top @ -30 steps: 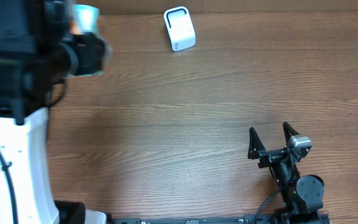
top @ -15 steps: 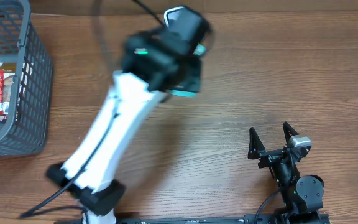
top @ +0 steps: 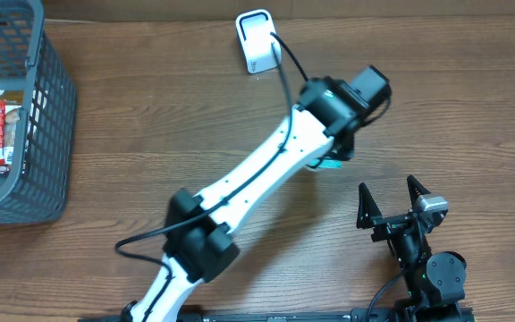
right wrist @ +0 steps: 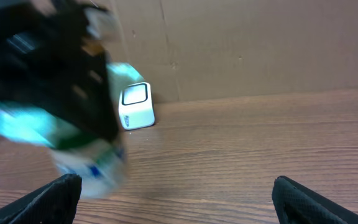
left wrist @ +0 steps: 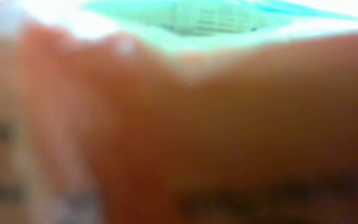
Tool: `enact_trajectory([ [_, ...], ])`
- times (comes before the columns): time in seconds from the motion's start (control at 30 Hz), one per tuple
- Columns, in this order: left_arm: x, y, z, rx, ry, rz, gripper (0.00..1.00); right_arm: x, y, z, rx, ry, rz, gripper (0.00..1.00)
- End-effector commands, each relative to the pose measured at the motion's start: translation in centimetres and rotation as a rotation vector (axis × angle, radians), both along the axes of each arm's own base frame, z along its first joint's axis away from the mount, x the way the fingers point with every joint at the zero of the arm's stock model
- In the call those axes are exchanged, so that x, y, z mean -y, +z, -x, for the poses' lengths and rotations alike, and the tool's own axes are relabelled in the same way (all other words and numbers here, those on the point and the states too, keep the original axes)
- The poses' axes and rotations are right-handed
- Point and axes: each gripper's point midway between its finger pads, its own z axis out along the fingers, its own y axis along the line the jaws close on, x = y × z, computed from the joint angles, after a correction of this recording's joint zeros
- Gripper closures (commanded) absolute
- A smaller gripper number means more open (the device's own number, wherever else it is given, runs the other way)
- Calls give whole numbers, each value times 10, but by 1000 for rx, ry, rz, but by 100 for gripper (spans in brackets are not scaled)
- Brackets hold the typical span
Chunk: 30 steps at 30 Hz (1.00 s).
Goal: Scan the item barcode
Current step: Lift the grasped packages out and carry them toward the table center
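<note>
Right of the grey basket and in front of the white scanner, the left gripper is clutching a teal packet above the table. Releasing it looks the next move. The right gripper is idling wide open, with a cardboard backdrop behind.

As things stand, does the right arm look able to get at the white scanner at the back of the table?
Probably not directly. The right pincer sits open at the near edge, and the left arm, carrying the teal item, stretches across the straight line to the scanner.
</note>
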Motion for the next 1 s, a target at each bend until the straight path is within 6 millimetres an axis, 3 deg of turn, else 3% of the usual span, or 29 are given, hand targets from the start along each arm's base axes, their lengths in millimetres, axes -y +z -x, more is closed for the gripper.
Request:
enact_trajectory([
  [0.0,17,-11,-3,20,22,17,66,1,-2,0,6,-7,6,0],
  [0.13,30,-32,-6,8,11,20,66,1,-2,0,6,-7,6,0],
  [0.67,45,-83,2,-82,-11,-1,64,1,-2,0,6,-7,6,0],
  [0.93,49,-87,9,-114,-32,7,59,1,-2,0,6,-7,6,0],
  [0.97,49,-87,9,-117,-32,6,53,1,-2,0,6,-7,6,0],
])
